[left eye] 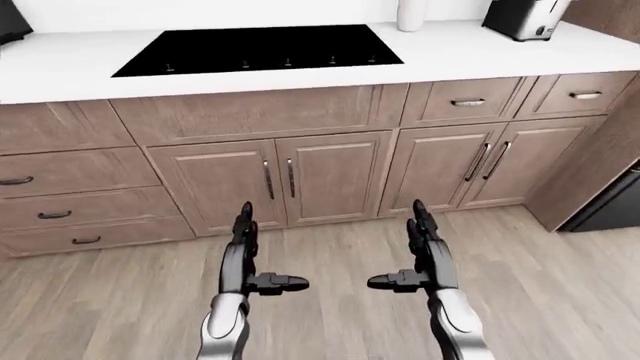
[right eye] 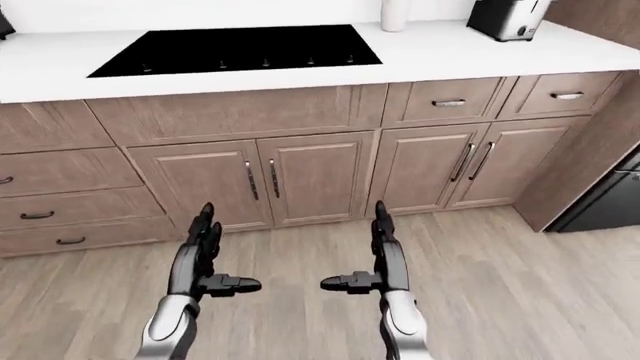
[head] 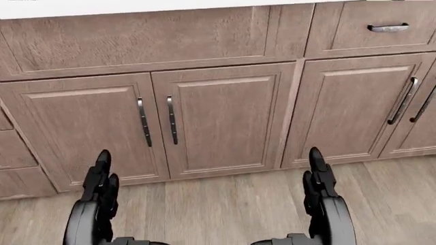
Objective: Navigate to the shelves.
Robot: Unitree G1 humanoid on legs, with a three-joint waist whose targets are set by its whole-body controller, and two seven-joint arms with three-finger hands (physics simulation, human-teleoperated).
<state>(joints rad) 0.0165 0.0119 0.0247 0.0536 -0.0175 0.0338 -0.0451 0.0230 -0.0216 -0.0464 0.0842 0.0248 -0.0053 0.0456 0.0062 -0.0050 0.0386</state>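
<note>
No shelves show in any view. I face a run of brown wooden base cabinets (left eye: 280,176) under a white counter (left eye: 450,49) with a black cooktop (left eye: 260,49) set in it. My left hand (left eye: 250,251) and right hand (left eye: 420,251) are both raised low in the left-eye view, fingers straight and spread, thumbs pointing inward. Both are open and hold nothing. They hang over the wooden floor (left eye: 330,255), a short way off the cabinet doors.
A white jar (left eye: 411,13) and a dark toaster (left eye: 522,18) stand on the counter at the top right. A tall wooden panel (left eye: 600,161) and a black appliance (left eye: 612,206) stand at the right edge. Drawers (left eye: 60,191) fill the left.
</note>
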